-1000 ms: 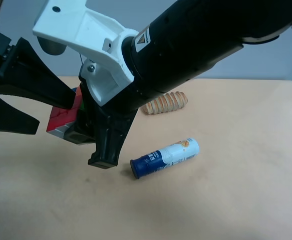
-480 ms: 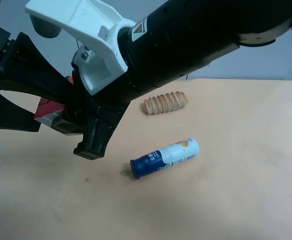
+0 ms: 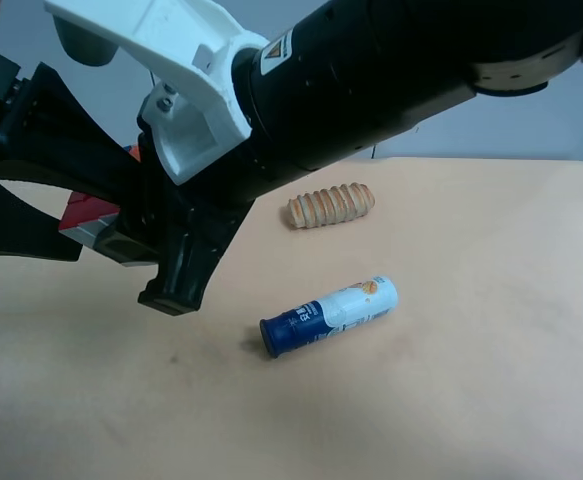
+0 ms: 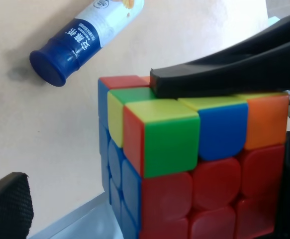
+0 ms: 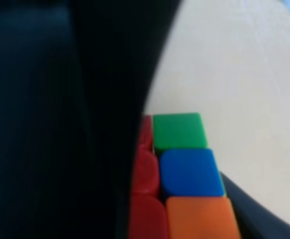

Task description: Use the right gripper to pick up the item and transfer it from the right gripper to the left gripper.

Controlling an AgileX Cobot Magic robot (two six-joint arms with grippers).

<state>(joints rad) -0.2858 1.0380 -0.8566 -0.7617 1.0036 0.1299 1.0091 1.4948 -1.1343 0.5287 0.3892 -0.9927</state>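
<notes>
Right gripper [image 3: 151, 262] is clamped on the cube [image 4: 194, 174], holding it in the air above the table [image 3: 451, 400]. We see the left gripper [image 3: 101, 222] spread wide around the cube. Its visible pad [image 4: 5, 209] is clear of the blue face.

1. Small multicoloured puzzle cube [image 3: 86, 213]: the high view shows only a red-and-grey corner and a bit of orange above the left claw. The rest sits behind the white-mounted black right claw [image 3: 146, 255] and the matte black left claw [image 3: 99, 228]. Left wrist view: lowest row cut by the frame edge. Right wrist view: blurred, showing one green-blue-orange column and a red sliver.
2. Right claw: second finger hidden in the high view; its arm runs off the top and right edges.
3. Left claw: cut by the high view's left edge.
4. Blue-and-white tube [image 3: 329, 315]: fine label print too small to read; white end cropped in the left wrist view.
</notes>
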